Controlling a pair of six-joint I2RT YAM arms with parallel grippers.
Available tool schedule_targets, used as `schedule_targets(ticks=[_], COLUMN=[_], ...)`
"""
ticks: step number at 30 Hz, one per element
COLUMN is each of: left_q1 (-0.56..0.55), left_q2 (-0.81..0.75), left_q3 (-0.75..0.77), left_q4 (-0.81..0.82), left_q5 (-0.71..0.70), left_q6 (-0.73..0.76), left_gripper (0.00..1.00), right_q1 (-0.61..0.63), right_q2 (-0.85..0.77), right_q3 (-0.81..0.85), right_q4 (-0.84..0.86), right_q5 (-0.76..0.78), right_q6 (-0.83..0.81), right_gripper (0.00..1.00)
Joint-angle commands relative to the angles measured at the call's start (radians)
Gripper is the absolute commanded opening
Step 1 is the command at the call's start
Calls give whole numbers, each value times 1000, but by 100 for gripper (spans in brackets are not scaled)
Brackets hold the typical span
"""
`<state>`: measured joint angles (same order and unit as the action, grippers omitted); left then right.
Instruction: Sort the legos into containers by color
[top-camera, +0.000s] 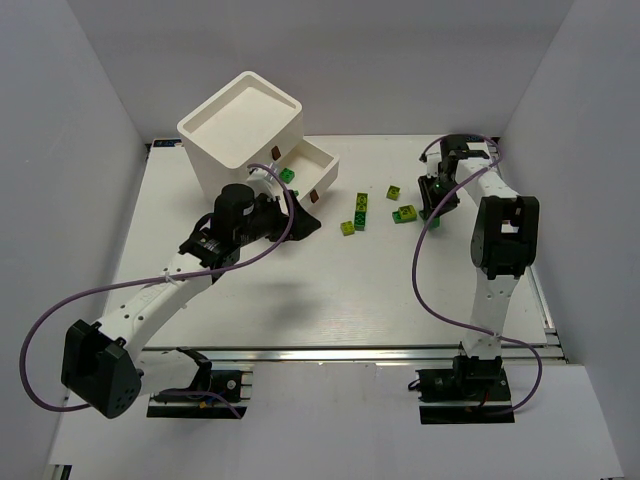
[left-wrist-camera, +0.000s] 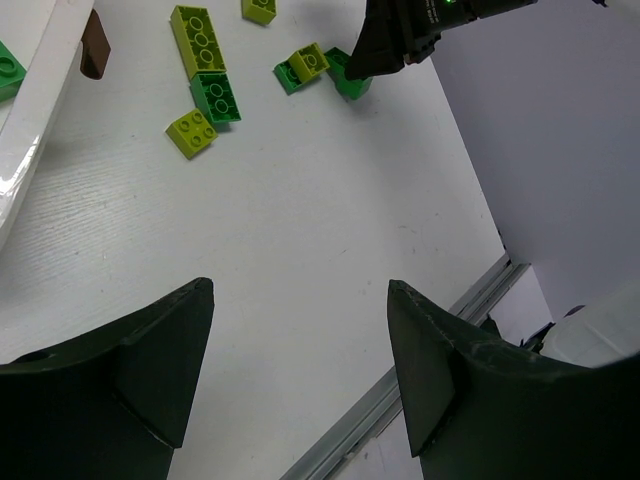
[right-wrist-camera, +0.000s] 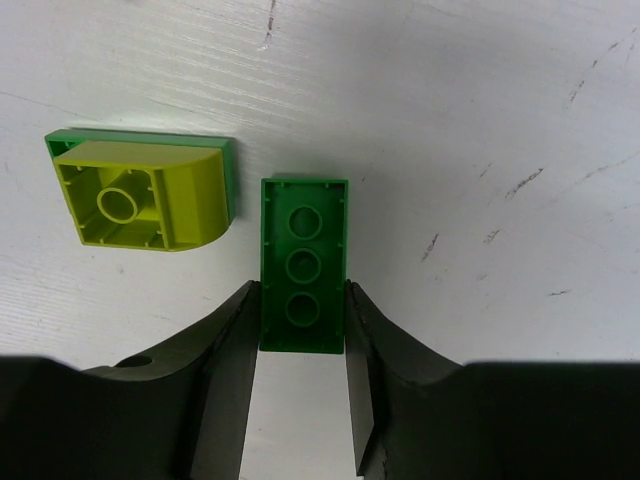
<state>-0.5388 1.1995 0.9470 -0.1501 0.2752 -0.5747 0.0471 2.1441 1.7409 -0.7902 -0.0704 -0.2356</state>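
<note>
Jaws of my right claw (right-wrist-camera: 301, 292) pressed on both long sides of dark green brick (right-wrist-camera: 304, 262), gripping it; brick flat on table (right-wrist-camera: 480, 120). Just left of claw: yellow-green curved brick (right-wrist-camera: 150, 195), hollow side up, on green piece. My left claw (left-wrist-camera: 300, 370) open wide, nothing between fingers, above bare table. Ahead of it: long yellow-green brick (left-wrist-camera: 197, 38) touching green brick (left-wrist-camera: 215, 97), small yellow-green brick (left-wrist-camera: 192, 133) beside. Far left: white drawer unit (top-camera: 240, 120), one drawer (top-camera: 320, 165) pulled out, brown tab (left-wrist-camera: 93, 45).
</note>
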Motion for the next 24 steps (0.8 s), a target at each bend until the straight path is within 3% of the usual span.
schedule_targets(ticks=[1, 5, 6, 8, 12, 15, 18, 20, 21, 22, 24], left_q1=[0, 0, 0, 0, -9, -20, -20, -29, -29, -38, -49], left_q2=[-20, 17, 26, 63, 126, 173, 218, 236, 254, 262, 281], left_q3=[16, 30, 38, 59, 96, 124, 157, 191, 206, 220, 266], left_q4=[17, 59, 69, 115, 251, 377, 471, 480, 472, 456, 434], left_q5=[24, 68, 90, 119, 185, 211, 214, 175, 156, 141, 79], left_q6=[-1, -10, -16, -22, -54, -65, -56, -28, 8, 38, 109], left_gripper=[80, 80, 80, 81, 82, 83, 84, 85, 86, 87, 89], right_q1=[0, -7, -19, -24, -21, -10, 10, 17, 28, 31, 46], right_q2=[5, -18, -39, -90, -165, -209, -276, -324, -335, -342, -328], right_q3=[45, 112, 150, 189, 213, 198, 102, -12, -53, -129, -174], right_q4=[-21, -59, -66, -73, -52, 70, 423, 677, 996, 1154, 1533], right_q5=[-40, -167, -287, -418, -846, -1073, -1172, -1201, -1220, -1223, -1221], right_q6=[-27, -53, -74, -100, -104, -15, 296, 647, 785, 1072, 1336], right_gripper=[21, 2, 0, 0, 0, 0, 0, 0, 0, 0, 0])
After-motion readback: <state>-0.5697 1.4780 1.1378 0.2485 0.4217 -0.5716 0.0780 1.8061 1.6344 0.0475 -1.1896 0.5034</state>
